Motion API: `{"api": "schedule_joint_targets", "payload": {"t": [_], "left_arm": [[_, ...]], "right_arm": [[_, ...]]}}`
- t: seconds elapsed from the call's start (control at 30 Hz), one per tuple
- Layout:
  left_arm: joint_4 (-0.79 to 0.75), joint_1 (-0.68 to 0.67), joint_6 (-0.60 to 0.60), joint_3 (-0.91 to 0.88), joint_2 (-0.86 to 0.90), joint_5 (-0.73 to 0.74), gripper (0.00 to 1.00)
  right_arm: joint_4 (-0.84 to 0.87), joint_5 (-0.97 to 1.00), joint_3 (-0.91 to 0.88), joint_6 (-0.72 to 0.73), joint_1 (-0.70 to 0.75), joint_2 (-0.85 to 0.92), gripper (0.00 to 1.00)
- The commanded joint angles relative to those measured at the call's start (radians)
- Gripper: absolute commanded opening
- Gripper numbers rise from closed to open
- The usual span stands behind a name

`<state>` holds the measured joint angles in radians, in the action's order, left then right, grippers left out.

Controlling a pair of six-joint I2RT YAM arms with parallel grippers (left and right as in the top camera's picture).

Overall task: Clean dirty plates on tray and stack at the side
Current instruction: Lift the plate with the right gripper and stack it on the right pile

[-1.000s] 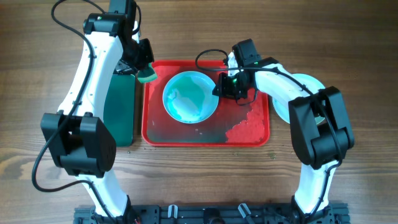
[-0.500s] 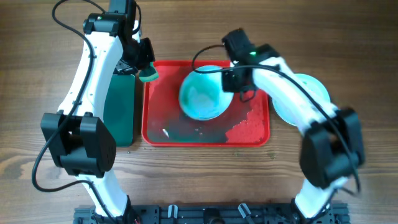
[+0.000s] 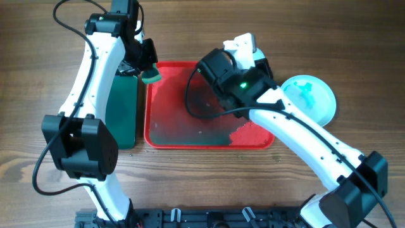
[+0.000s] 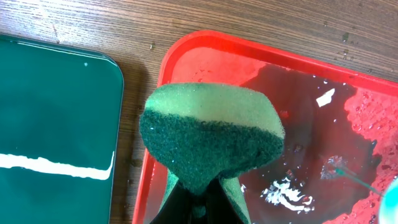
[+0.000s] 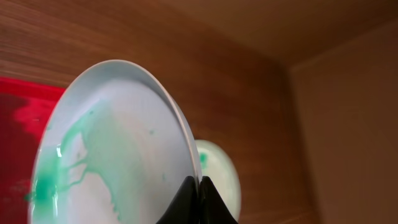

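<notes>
While the red tray holds no plates, the right gripper pinches a green-streaked plate by a second plate off the tray's 3 o'clock side, so wiping seems unfinished. The left gripper clamps the sponge at 10 o'clock.

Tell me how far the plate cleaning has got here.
Done: no plate shows on the red tray, and a side plate lies on the table. In hand: the right gripper pinches the held plate by its rim, green-streaked; the left gripper holds the sponge. Left: stacking it; the streaks suggest wiping isn't finished.
</notes>
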<state>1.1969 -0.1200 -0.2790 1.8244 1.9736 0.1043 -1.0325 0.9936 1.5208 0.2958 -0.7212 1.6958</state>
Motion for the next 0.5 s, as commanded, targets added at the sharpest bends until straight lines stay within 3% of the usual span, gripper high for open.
{"api": "schedule_joint_targets", "payload": {"t": [0.0,0.37,0.47], "left_arm": [[-0.003,0.006,0.010,0.006,0.006,0.018,0.04],[-0.003,0.006,0.010,0.006,0.006,0.018,0.04],[-0.003,0.006,0.010,0.006,0.006,0.018,0.04]], "right_arm": [[0.000,0.163,0.004,-0.168,-0.029,0.002,0.04],[0.033,0.164,0.003,-0.215,-0.045,0.003,0.04],[0.060,-0.240,-0.001,-0.166,-0.022,0.005,0.04]]}}
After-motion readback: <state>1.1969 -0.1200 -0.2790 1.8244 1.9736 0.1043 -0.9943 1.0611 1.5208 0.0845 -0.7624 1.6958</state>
